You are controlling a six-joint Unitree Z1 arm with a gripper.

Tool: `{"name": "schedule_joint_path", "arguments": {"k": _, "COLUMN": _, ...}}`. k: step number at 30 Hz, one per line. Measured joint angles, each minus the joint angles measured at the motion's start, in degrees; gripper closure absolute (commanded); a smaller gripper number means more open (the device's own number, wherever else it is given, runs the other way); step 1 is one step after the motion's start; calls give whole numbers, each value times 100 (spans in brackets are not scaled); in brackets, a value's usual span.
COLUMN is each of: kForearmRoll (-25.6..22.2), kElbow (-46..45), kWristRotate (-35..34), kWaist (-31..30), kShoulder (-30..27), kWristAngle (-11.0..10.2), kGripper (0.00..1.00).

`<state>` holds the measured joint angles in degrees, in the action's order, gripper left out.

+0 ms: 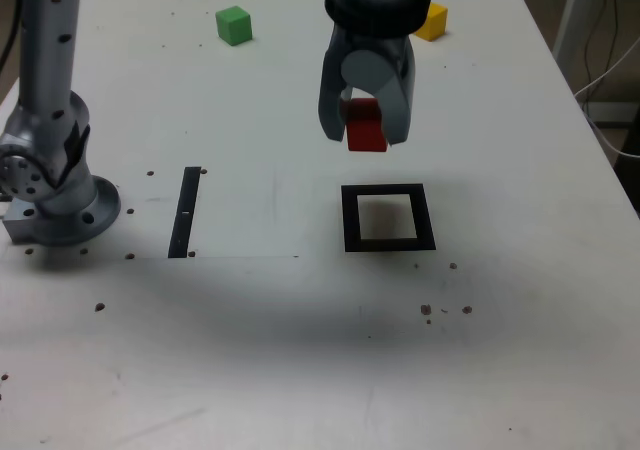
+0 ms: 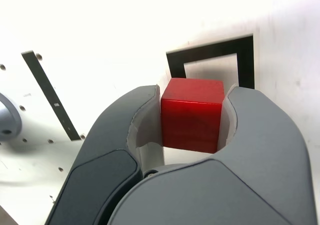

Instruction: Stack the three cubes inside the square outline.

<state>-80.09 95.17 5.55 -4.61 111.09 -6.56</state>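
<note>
My gripper (image 1: pixel 364 130) is shut on the red cube (image 1: pixel 366 126), holding it in the air above the table, a little behind the square outline (image 1: pixel 388 217) in the exterior view. The wrist view shows the red cube (image 2: pixel 192 114) clamped between both grey jaws, with the square outline (image 2: pixel 215 60) partly visible beyond it. The green cube (image 1: pixel 234 25) rests on the table at the back, toward the exterior view's left. At the back on the exterior view's right, just past the arm, lies the yellow cube (image 1: pixel 432 21).
A narrow black strip (image 1: pixel 186 212) lies flat on the white table (image 1: pixel 300 350), on the exterior view's left of the outline. The arm's grey base (image 1: pixel 55 185) stands at the exterior view's far left. Small dark specks dot the surface.
</note>
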Motion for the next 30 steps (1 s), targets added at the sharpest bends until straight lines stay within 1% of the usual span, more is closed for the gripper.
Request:
{"name": "schedule_joint_path", "arguments": {"k": 8, "kForearmRoll": 85, "kElbow": 27, "kWristRotate": -519, "kWaist": -391, "kShoulder": 139, "kWristAngle": 196, "kGripper": 62}}
{"name": "schedule_joint_path", "arguments": {"k": 12, "kForearmRoll": 166, "kElbow": 70, "kWristRotate": -661, "kWaist": -459, "kShoulder": 285, "kWristAngle": 322, "kGripper": 62}}
{"name": "schedule_joint_path", "arguments": {"k": 15, "kForearmRoll": 203, "kElbow": 70, "kWristRotate": -684, "kWaist": -475, "kShoulder": 440, "kWristAngle": 377, "kGripper": 62}}
{"name": "schedule_joint_path", "arguments": {"k": 24, "kForearmRoll": 284, "kElbow": -75, "kWristRotate": -694, "kWaist": -420, "kShoulder": 558, "kWristAngle": 392, "kGripper": 62}}
{"name": "schedule_joint_path", "arguments": {"k": 30, "kForearmRoll": 476, "kElbow": -257, "kWristRotate": -678, "kWaist": -288, "kShoulder": 617, "kWristAngle": 390, "kGripper": 62}}
